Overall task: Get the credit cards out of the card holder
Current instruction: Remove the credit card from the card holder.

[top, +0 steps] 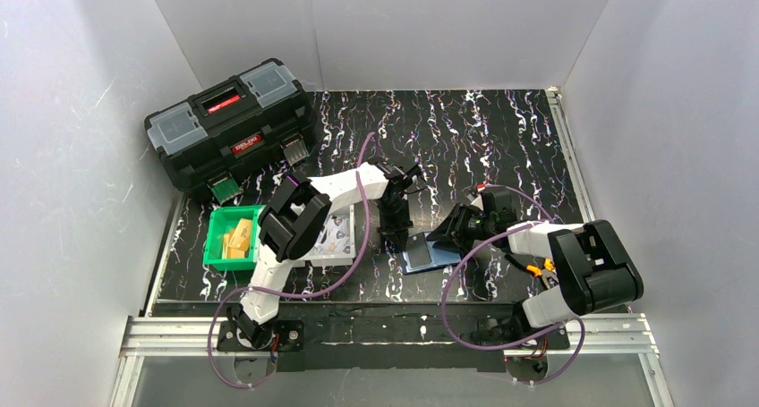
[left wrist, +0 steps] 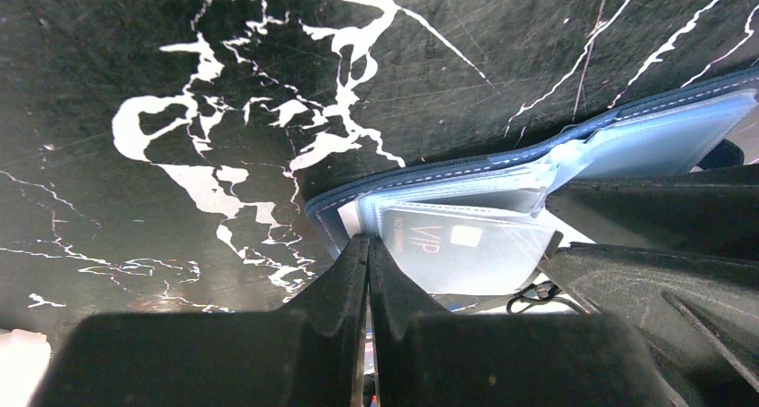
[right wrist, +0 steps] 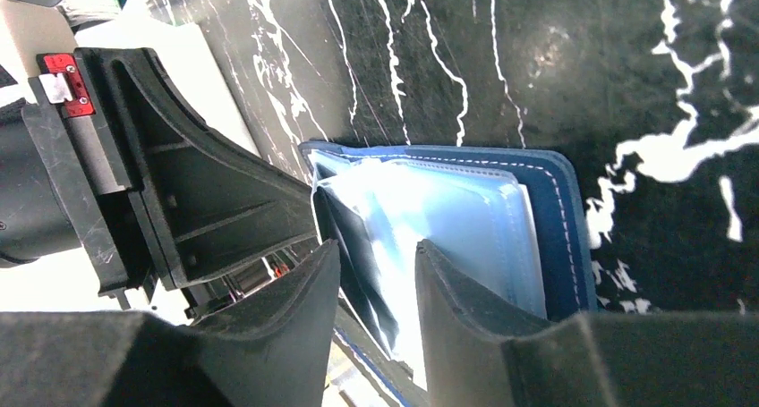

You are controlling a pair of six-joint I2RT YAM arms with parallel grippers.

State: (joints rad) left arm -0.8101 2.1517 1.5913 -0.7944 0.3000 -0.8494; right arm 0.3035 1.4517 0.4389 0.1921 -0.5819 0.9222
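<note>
Left tool [left wrist: 367, 242], tips together, touches the card holder [left wrist: 646, 140] — right tool [right wrist: 376, 251], apart, straddles it.

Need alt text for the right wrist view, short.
Navy card holder lies open on the black marbled table, its clear pockets fanned between the parted fingers of the right end effector. The left end effector reaches the holder's edge at frame left.

One card holder [top: 425, 257], one toolbox [top: 231, 128], one green bin [top: 213, 246], roughly three credit cards [top: 237, 240] inside.
</note>
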